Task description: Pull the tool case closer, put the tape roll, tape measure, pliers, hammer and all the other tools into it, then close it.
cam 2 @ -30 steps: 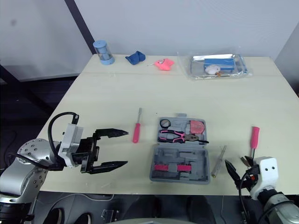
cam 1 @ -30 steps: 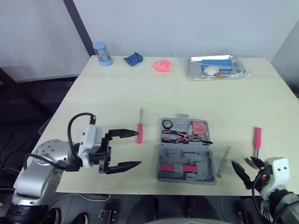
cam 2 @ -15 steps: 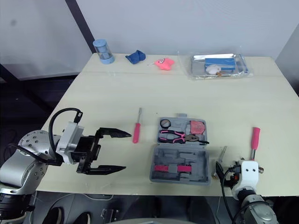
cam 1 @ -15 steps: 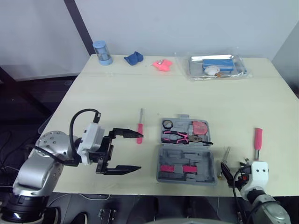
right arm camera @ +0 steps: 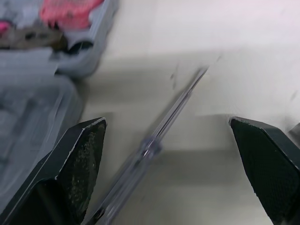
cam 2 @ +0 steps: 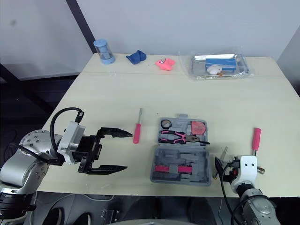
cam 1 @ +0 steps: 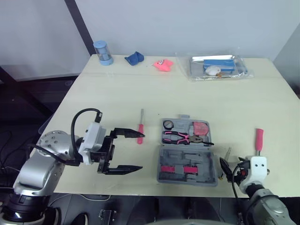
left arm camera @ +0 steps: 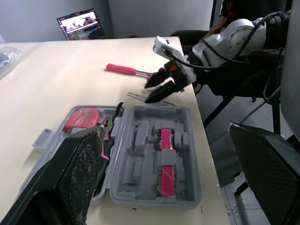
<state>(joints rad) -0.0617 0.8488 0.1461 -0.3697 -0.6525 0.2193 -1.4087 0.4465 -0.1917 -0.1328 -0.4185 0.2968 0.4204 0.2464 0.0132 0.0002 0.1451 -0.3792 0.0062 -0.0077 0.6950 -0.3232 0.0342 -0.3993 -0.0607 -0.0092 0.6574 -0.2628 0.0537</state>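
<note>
The grey tool case [cam 1: 204,161] lies open near the table's front edge, with pink-handled pliers [cam 1: 180,137], a round tool [cam 1: 168,124] and a red tool [cam 1: 201,127] in its far half. A red screwdriver [cam 1: 139,127] lies left of it. My left gripper [cam 1: 140,151] is open and empty, left of the case and pointing at it. A clear-handled screwdriver [right arm camera: 149,151] lies right of the case. My right gripper [left arm camera: 147,93] is open just above it, one finger on each side. A pink-handled tool [cam 1: 258,139] lies further right.
Along the table's far edge stand a blue cup [cam 1: 102,53], a blue cloth [cam 1: 134,58], a pink object [cam 1: 162,64] and a plastic-wrapped tray [cam 1: 217,67]. The table's front edge runs just on the near side of both grippers.
My right gripper has moved left from the table's right front corner to the clear-handled screwdriver. The left gripper has shifted slightly towards the case and stays open.
</note>
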